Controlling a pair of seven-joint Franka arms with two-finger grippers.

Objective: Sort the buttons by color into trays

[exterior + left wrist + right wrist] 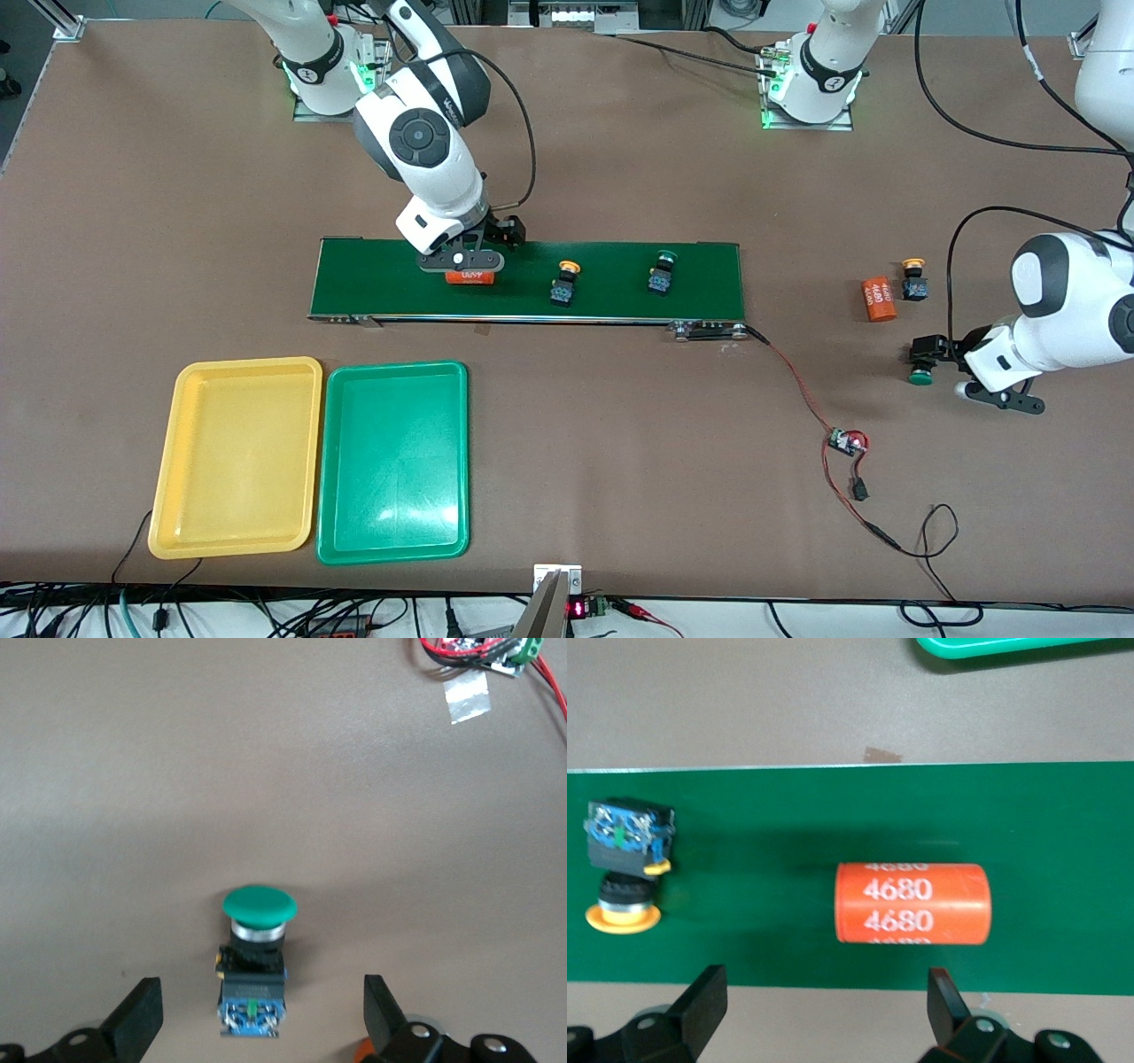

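left gripper (257, 1028), spread, straddles a green button (921, 361) on the counter (620, 443) for pickup; right gripper (819, 1014), spread, hangs over the belt (532, 283), button at 9 o'clock of the cylinder (912, 903).

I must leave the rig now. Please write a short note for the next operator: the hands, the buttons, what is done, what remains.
Left hand: open, over a green-capped button lying on the table at the left arm's end.
Right hand: open, over the orange 4680 cylinder on the conveyor belt.
Also on the belt: one yellow-capped button, one green-capped.
Another yellow-capped button lies on the table beside a second cylinder.
Done: nothing; yellow tray and green tray hold no buttons.
Left: all four buttons.
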